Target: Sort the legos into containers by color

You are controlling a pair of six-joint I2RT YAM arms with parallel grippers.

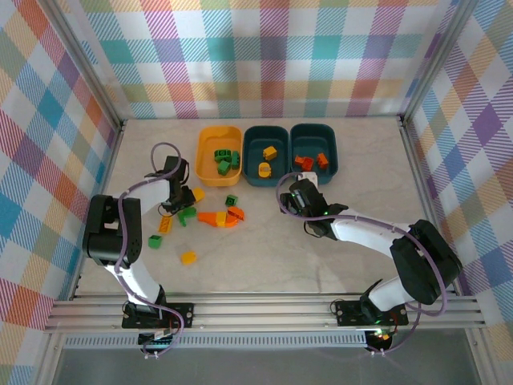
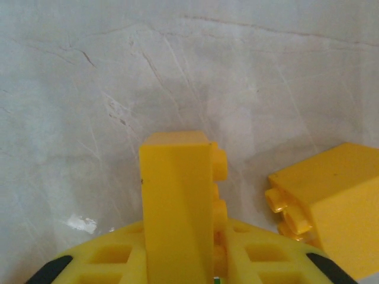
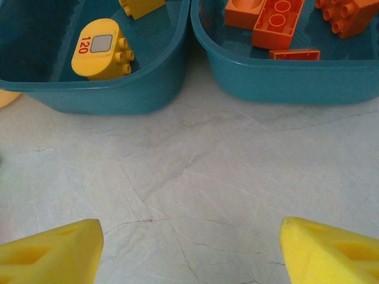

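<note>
Left gripper [image 2: 189, 259] tight around a yellow lego [image 2: 176, 189]; right gripper [image 3: 189, 236] wide open, empty

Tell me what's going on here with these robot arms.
Toy bricks are being sorted by colour. The left gripper is closed on a yellow brick at the table. The right gripper hangs open and empty in front of the two teal bins. Green bricks sit in the yellow bin, and several others lie loose on the table.

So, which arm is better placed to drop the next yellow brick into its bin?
Left. The left tool already grips a yellow brick. The right tool stands open and empty, facing the teal bin that holds yellow pieces.
</note>
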